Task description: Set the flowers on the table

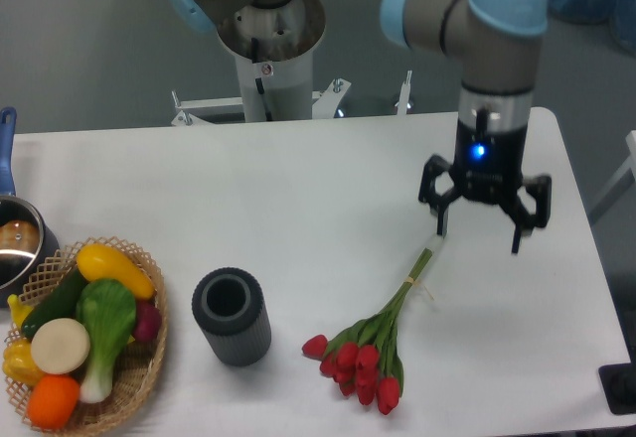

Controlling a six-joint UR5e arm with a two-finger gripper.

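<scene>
The flowers (365, 356), a bunch of red tulip buds with green leaves and pale green stems, lie flat on the white table (298, 189) at the front right, with the buds toward the front and the stem ends pointing back right. My gripper (479, 240) hangs open high above the stem ends. One finger (442, 226) looks lined up with the stem tip from above and the other finger (518, 243) is apart from it. Nothing is held between the fingers.
A dark grey cylindrical vase (232, 315) stands upright left of the flowers. A wicker basket (139, 377) with toy vegetables sits at the front left corner. A metal pot (15, 243) with a blue handle is at the left edge. The robot base (268, 50) stands behind the table.
</scene>
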